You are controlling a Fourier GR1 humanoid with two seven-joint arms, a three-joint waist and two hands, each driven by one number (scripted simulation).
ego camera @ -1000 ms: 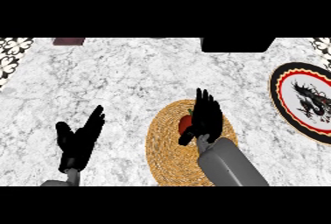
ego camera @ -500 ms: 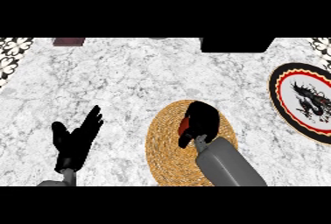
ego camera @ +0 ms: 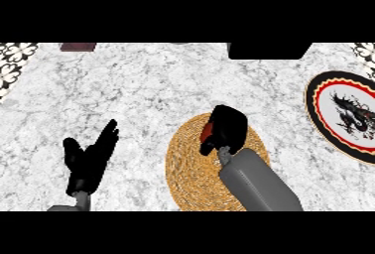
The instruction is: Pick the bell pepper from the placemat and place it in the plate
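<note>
While curled: robot hand (ego camera: 225,130) on bell pepper (ego camera: 207,132)

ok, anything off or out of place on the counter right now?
Nothing stands out. The right hand is curled over the red bell pepper on the woven placemat; the plate lies flat at the right edge, and the left hand rests open.

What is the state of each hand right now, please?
Left hand: open, holding nothing, at the lower left.
Right hand: curled round the red bell pepper on the placemat.
</note>
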